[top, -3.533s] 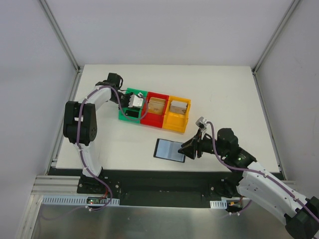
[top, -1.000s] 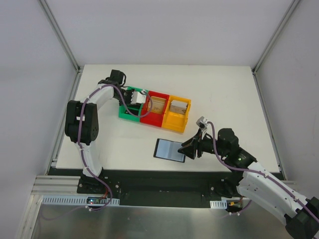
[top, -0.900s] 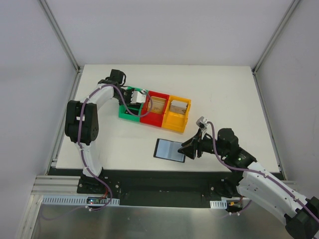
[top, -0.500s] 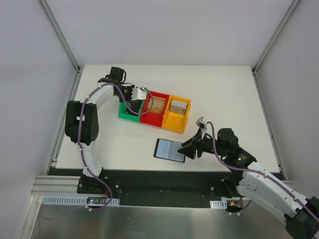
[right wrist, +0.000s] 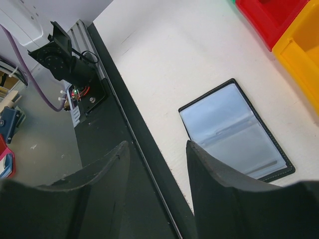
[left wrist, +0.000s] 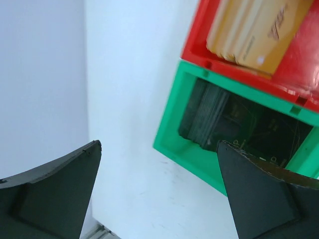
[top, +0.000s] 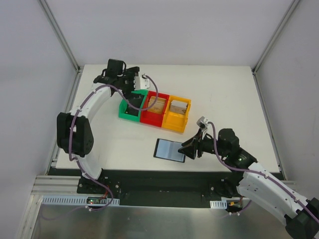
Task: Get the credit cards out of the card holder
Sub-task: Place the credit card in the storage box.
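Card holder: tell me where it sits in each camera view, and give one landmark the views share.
Top external: the card holder lies open on the table, below the centre of the picture.
Left wrist: not in it.
Right wrist: right of centre, glossy face up.
Shared landmark: the red bin, seen in all three.

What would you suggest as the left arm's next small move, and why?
Probably lift the left gripper clear of the green bin and draw it back: its jaws stand open and empty above the dark cards lying in that bin, while the holder lies open beside the right gripper.
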